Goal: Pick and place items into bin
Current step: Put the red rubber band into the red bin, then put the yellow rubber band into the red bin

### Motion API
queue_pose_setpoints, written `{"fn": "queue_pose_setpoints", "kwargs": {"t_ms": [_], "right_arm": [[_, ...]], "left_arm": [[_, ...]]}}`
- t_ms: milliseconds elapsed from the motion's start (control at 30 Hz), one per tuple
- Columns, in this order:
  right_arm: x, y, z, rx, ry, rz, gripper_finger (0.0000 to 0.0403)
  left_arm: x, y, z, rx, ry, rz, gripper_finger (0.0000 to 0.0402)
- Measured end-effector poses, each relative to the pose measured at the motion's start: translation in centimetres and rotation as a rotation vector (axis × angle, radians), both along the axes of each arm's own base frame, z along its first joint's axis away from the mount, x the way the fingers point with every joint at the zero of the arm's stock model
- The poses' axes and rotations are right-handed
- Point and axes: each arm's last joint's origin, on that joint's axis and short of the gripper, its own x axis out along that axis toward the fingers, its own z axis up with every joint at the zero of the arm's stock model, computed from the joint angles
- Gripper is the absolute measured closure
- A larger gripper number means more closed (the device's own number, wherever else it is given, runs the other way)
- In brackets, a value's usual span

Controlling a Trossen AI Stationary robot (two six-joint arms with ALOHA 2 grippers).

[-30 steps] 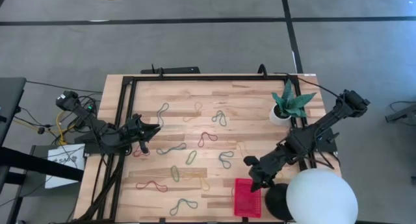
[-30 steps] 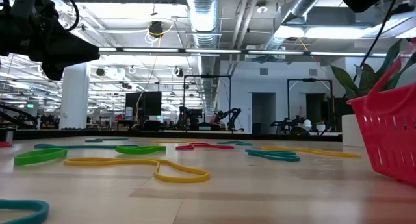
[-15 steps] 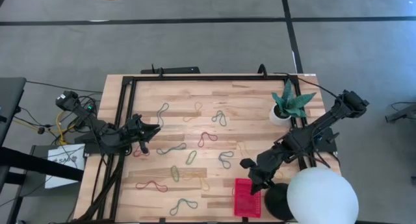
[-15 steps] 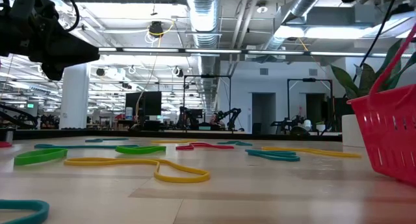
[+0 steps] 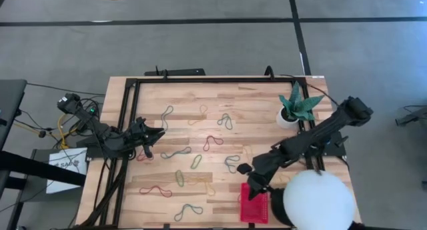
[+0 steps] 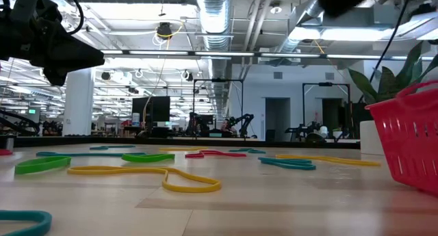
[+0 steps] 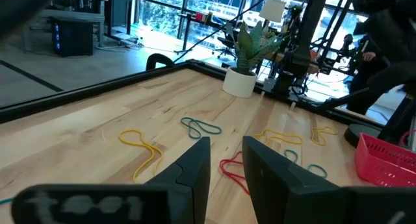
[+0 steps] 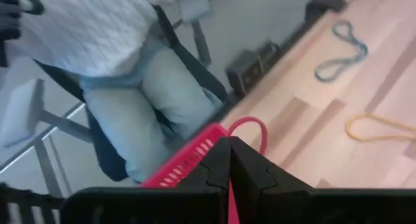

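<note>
Rubber bands in several colours lie flat across the wooden table, among them a green one [image 5: 195, 162], a teal one [image 5: 231, 165] and a yellow one [image 6: 164, 176]. The red mesh bin [image 5: 255, 207] stands at the near edge; it also shows as the red basket [image 6: 410, 140]. My right gripper [image 5: 250, 187] hovers just past the bin's far-left corner, shut on the bin's thin red handle. My left gripper [image 5: 152, 133] hangs open above the table's left side, and a red band [image 7: 231, 169] lies beyond its fingertips. My right gripper [image 8: 229, 141] pinches the thin red handle between its two shut fingers. A red strip [image 8: 229, 195] shows in the seam between them, and a small bow of the handle [image 8: 250, 128] sticks out past the fingertips. The handle is joined to the bin's rim [image 8: 188, 160].
A white pot with a green plant [image 5: 297, 107] stands at the far right. A big white dome [image 5: 319, 202] sits at the near right corner beside the bin. A black frame rail [image 5: 127, 123] runs along the left and far edges. A seated person [image 8: 149, 87] is beyond the near edge.
My right gripper has moved toward the table's left edge and slightly toward the far edge, staying shut and high. In the low view a thin red line that rose steeply above the basket's rim now lies lower as an arc. The white dome has shifted left.
</note>
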Motion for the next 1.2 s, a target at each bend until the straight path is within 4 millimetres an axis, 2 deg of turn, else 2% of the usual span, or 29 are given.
{"fn": "queue_pose_setpoints", "kwargs": {"t_ms": [200,300,533,800,1200], "right_arm": [[1.2,0.6,-3.3,-0.021,0.121,0.001,0.0403],[1.2,0.7,-4.2,0.0,0.219,-0.016,0.0403],[0.8,0.4,-4.9,0.009,0.401,-0.118,0.0403],[0.7,-0.2,-5.4,-0.107,0.393,-0.262,0.0398],[0.8,-0.5,-5.5,-0.108,0.427,-0.322,0.0319]], "left_arm": [[0.0,0.0,0.0,0.001,0.002,-0.001,0.0322],[0.0,0.0,0.0,0.001,0.002,0.0,0.0322],[0.0,0.0,0.0,0.001,0.002,0.0,0.0322],[0.0,0.0,0.0,-0.011,-0.003,0.001,0.0322],[0.0,0.0,-0.2,-0.015,0.007,0.002,0.0322]]}}
